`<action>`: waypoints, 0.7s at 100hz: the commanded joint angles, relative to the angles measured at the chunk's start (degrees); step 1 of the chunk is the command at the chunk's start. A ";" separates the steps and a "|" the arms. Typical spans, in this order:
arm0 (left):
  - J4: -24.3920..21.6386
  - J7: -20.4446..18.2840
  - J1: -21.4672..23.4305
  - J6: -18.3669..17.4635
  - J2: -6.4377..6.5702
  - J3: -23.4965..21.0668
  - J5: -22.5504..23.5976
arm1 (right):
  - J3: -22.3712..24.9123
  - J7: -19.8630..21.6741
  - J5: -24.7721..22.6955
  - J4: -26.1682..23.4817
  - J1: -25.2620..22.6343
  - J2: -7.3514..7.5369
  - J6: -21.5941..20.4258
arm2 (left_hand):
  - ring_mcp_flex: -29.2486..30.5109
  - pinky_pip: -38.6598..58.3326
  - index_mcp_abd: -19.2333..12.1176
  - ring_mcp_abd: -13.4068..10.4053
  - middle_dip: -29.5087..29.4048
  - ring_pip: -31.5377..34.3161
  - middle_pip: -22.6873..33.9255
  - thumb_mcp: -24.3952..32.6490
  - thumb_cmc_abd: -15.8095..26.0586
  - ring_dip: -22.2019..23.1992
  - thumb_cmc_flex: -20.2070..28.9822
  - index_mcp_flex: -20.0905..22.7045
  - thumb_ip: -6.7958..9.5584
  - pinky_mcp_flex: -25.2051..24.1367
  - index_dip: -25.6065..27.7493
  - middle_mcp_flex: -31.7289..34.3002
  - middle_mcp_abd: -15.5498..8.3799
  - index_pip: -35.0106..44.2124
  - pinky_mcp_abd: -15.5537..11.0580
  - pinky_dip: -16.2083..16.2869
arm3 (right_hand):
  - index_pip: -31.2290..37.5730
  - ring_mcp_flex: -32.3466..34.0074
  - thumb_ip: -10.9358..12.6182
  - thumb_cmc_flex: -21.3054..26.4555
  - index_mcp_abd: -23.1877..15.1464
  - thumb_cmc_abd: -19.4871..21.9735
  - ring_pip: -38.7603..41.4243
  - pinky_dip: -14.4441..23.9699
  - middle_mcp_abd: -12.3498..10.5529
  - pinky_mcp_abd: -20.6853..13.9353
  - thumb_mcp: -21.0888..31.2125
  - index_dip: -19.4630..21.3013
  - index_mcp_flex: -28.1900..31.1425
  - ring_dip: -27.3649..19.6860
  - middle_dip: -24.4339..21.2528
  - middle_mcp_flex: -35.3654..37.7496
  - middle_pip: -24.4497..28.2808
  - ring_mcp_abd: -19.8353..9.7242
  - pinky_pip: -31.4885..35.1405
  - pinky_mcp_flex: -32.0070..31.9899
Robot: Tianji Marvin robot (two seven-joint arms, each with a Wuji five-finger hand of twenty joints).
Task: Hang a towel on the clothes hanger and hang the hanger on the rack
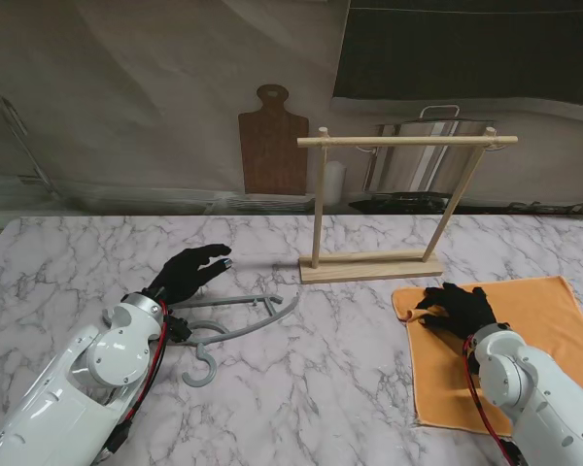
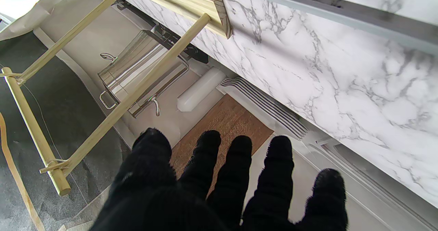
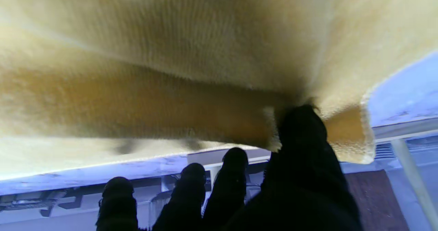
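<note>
The orange towel (image 1: 510, 340) looks soft and limp; right hand (image 1: 459, 309) fingers are closing on its lifted corner. Left hand (image 1: 189, 272) fingers are spread, holding nothing, beside the hanger (image 1: 243, 320).

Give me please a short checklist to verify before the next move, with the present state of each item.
1. Towel flat on the table, within reach: ok.
2. Right hand over the towel's left corner: ok.
3. Right hand has a closed grip on the towel: cannot tell; one finger touches the edge, the others are spread.
4. Hanger free on the table: ok.
5. Left hand holds the hanger: not ok, open above it.
6. Rack upright, bar bare: ok.
</note>
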 commanded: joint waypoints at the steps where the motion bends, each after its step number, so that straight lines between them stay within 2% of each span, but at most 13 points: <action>1: 0.36 -0.75 -0.18 -0.17 -0.08 0.29 -0.04 | -1.09 -0.72 -0.62 1.90 -0.36 -0.50 -0.85 | -0.50 19.11 -0.29 0.13 0.63 -0.32 0.24 -0.80 3.28 0.46 -0.13 0.27 -1.32 -1.02 0.02 0.35 -1.10 0.24 0.47 1.08 | 6.38 2.78 -2.04 -1.57 5.86 -1.52 -0.41 -3.57 -2.79 -0.26 13.10 7.41 10.15 0.73 2.80 4.17 3.72 -2.01 0.98 0.26; 3: 0.38 -0.76 -0.21 -0.18 -0.08 0.31 -0.04 | -1.19 -1.17 -0.57 2.08 -0.26 -0.55 -1.12 | -0.47 19.11 -0.29 0.12 0.62 -0.31 0.23 -0.81 3.26 0.46 -0.14 0.24 -1.32 -1.00 0.02 0.30 -1.11 0.23 0.47 1.08 | 6.92 3.75 -3.41 -3.85 6.24 -2.73 -0.58 -4.35 -3.11 -0.05 17.94 7.67 10.42 0.66 3.61 4.97 5.46 -1.94 1.75 0.36; 5: 0.41 -0.77 -0.23 -0.19 -0.08 0.32 -0.05 | -1.28 -1.60 -0.52 2.24 -0.16 -0.60 -1.37 | -0.51 19.11 -0.34 0.21 0.63 -0.33 0.24 -0.73 3.28 0.46 -0.01 0.19 -1.30 -1.00 0.02 0.30 -1.07 0.21 0.48 1.08 | 6.92 4.61 -3.98 -4.59 6.64 -3.26 -0.59 -4.64 -3.39 0.07 19.83 8.36 10.87 0.77 4.66 5.67 7.41 -1.91 2.17 0.50; 14: 0.50 -0.74 -0.28 -0.21 -0.09 0.36 -0.09 | -1.55 -3.25 0.01 2.72 0.19 -0.87 -2.32 | -0.45 19.09 -0.33 0.16 0.63 -0.29 0.24 -0.81 3.28 0.48 -0.14 0.19 -1.32 -1.03 0.02 0.29 -1.07 0.21 0.47 1.08 | 7.28 7.86 -4.42 -4.66 8.31 -4.24 0.05 -4.91 -3.35 0.72 22.18 10.17 12.19 1.25 7.17 9.69 12.54 -1.84 3.31 1.19; 17: 0.52 -0.72 -0.28 -0.22 -0.09 0.35 -0.09 | -1.60 -3.50 0.15 2.69 0.24 -0.94 -2.47 | -0.48 19.09 -0.34 0.10 0.64 -0.30 0.25 -0.79 3.32 0.48 -0.13 0.20 -1.32 -1.02 0.02 0.31 -1.13 0.22 0.51 1.09 | 6.46 8.58 -5.13 -5.44 9.03 -4.86 0.17 -5.76 -2.99 1.00 24.65 12.08 12.74 1.75 7.92 10.60 13.99 -1.74 5.40 0.75; 24: 0.57 -0.60 -0.30 -0.26 -0.11 0.33 -0.04 | -1.80 -4.32 0.19 2.68 0.38 -1.05 -2.95 | -0.49 19.07 -0.31 0.08 0.64 -0.31 0.23 -0.78 3.31 0.47 -0.11 0.14 -1.31 -1.06 0.02 0.24 -1.13 0.20 0.47 1.09 | 7.15 10.58 -5.20 -5.00 10.51 -5.17 1.43 -6.11 -1.51 1.80 25.69 13.67 13.40 2.41 9.20 14.53 16.93 -1.54 6.85 1.02; 32: 0.62 -0.44 -0.32 -0.32 -0.15 0.29 -0.04 | -2.10 -4.90 -0.02 2.44 0.49 -1.13 -2.95 | -0.45 19.05 -0.28 0.18 0.66 -0.29 0.28 -0.79 3.33 0.49 -0.14 0.09 -1.32 -1.07 0.01 0.32 -1.09 0.17 0.46 1.09 | 6.80 13.59 -5.38 -5.63 12.55 -5.80 3.99 -6.70 2.36 3.63 27.74 16.66 15.41 3.96 11.65 19.49 20.43 -0.03 11.10 0.54; 41: 0.66 -0.27 -0.30 -0.45 -0.16 0.19 0.12 | -2.51 -5.11 0.65 2.08 0.62 -1.37 -2.46 | -0.46 19.02 -0.30 0.08 0.68 -0.28 0.30 -0.80 3.33 0.50 -0.16 0.08 -1.32 -1.06 0.00 0.32 -1.18 0.16 0.51 1.09 | 6.27 15.95 -5.51 -5.82 14.75 -5.94 6.82 -6.83 5.05 4.58 29.32 20.01 16.76 5.62 13.74 21.31 23.67 0.33 13.75 -0.02; 54: 0.71 0.03 -0.24 -0.66 -0.19 0.00 0.26 | -3.23 -5.60 0.63 2.14 1.04 -1.44 -2.55 | -0.42 18.99 -0.29 0.11 0.70 -0.26 0.33 -0.81 3.35 0.51 -0.18 0.02 -1.32 -1.08 -0.01 0.34 -1.16 0.14 0.43 1.08 | 6.12 18.08 -5.59 -5.67 16.46 -5.88 9.29 -6.91 7.18 4.84 30.12 23.02 17.51 7.55 16.16 22.07 26.30 1.09 14.95 -0.21; 70: 0.63 0.42 -0.04 -0.82 -0.25 -0.38 0.39 | -3.93 -5.75 0.34 1.17 1.18 -1.51 -2.32 | -0.41 18.94 -0.32 0.01 0.72 -0.26 0.36 -0.79 3.38 0.52 -0.17 -0.05 -1.32 -1.14 -0.02 0.36 -1.25 0.12 0.43 1.07 | 5.68 19.03 -5.59 -5.21 17.77 -5.84 9.85 -7.02 8.24 5.24 30.73 25.20 17.93 8.67 17.56 22.08 27.45 1.72 15.22 -0.76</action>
